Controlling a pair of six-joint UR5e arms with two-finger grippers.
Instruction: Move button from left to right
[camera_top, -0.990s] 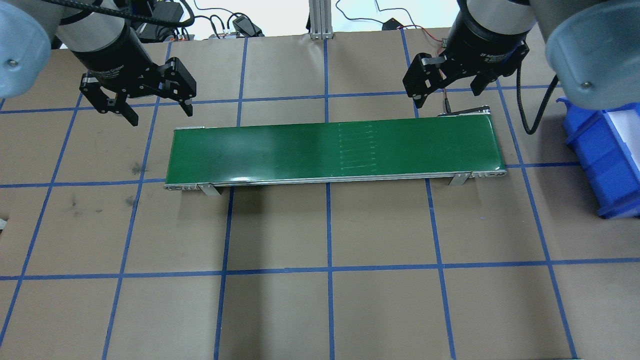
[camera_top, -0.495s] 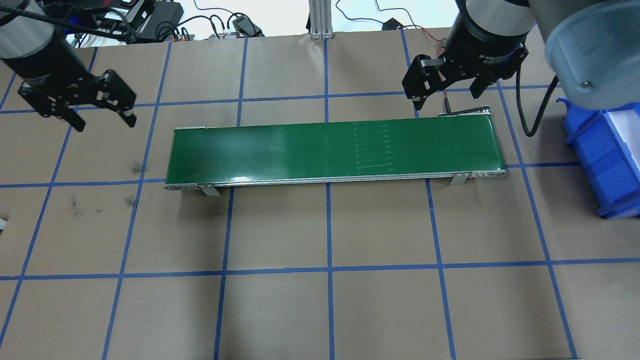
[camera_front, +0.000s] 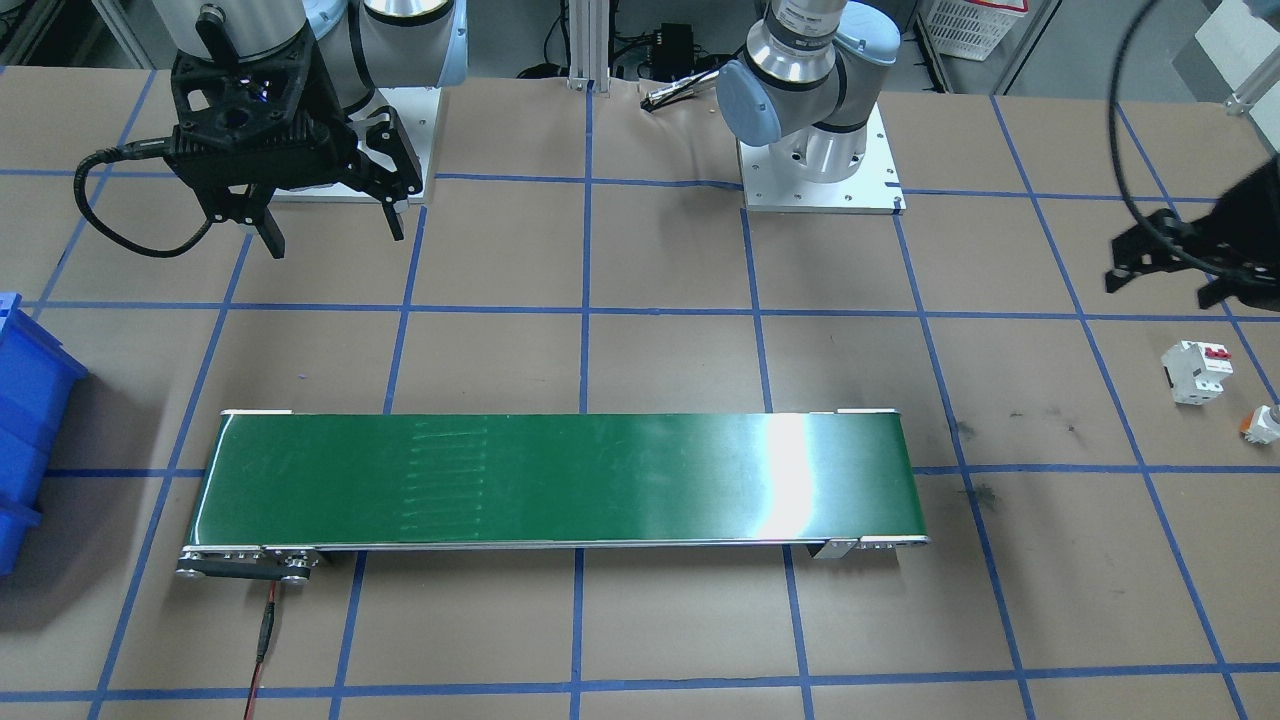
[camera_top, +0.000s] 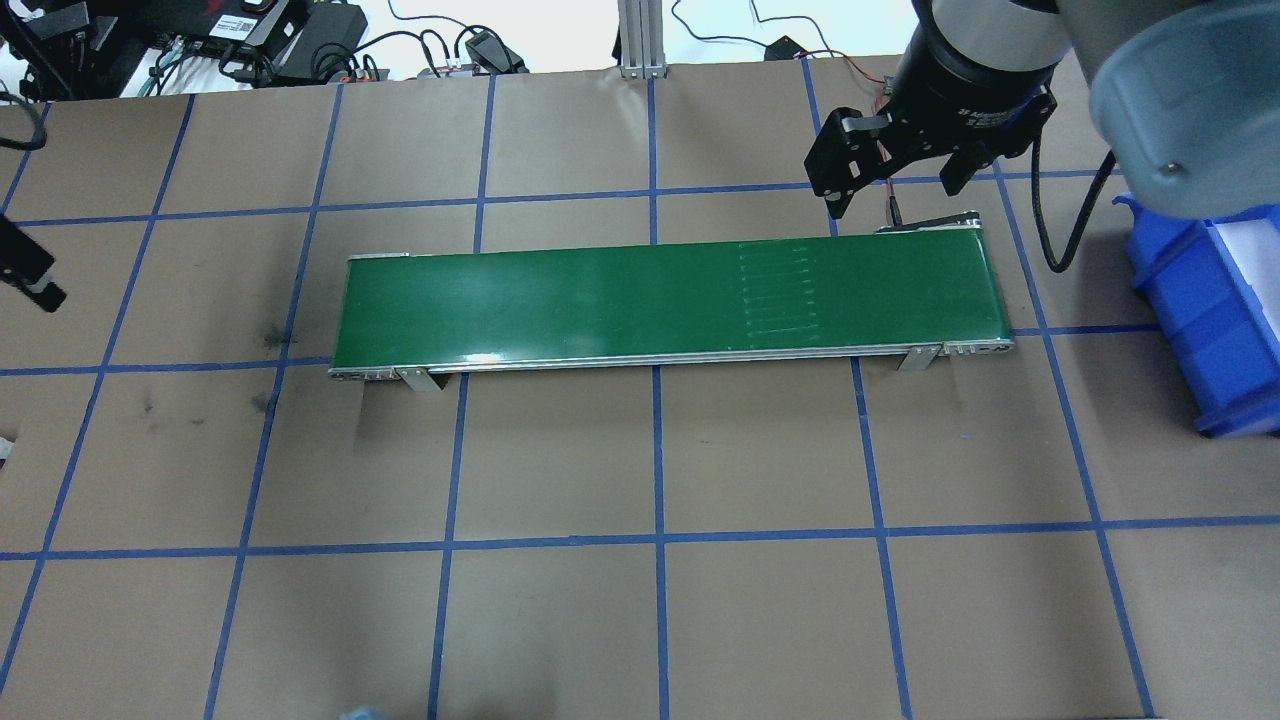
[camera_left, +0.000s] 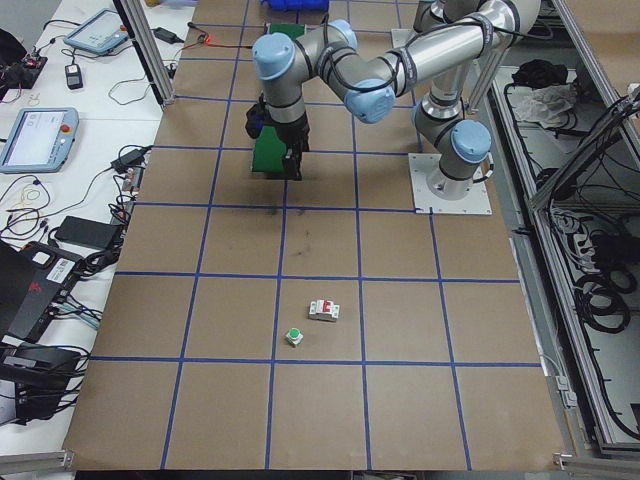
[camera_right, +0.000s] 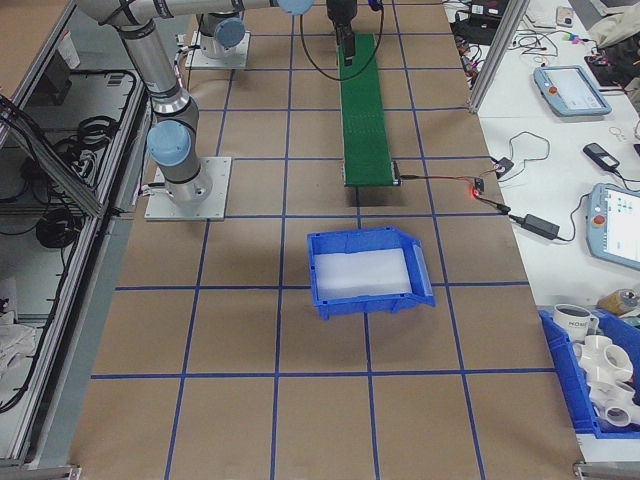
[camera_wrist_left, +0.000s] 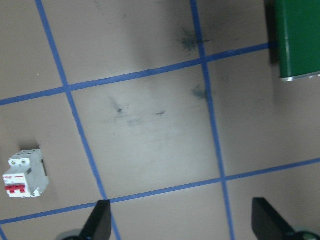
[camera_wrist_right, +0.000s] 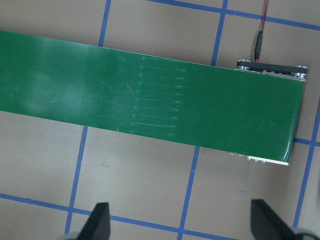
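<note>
Both grippers, left (camera_wrist_left: 180, 220) & right (camera_wrist_right: 180, 220), wide open, empty; button (camera_left: 294, 336) on table

Table (camera_front: 640, 640): conveyor (camera_front: 560, 480), breaker (camera_front: 1197, 372), button (camera_front: 1262, 425).

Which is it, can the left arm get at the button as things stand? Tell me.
Probably yes: the button lies in the open on the table beside the circuit breaker, and the left gripper, open, has nothing between.
</note>
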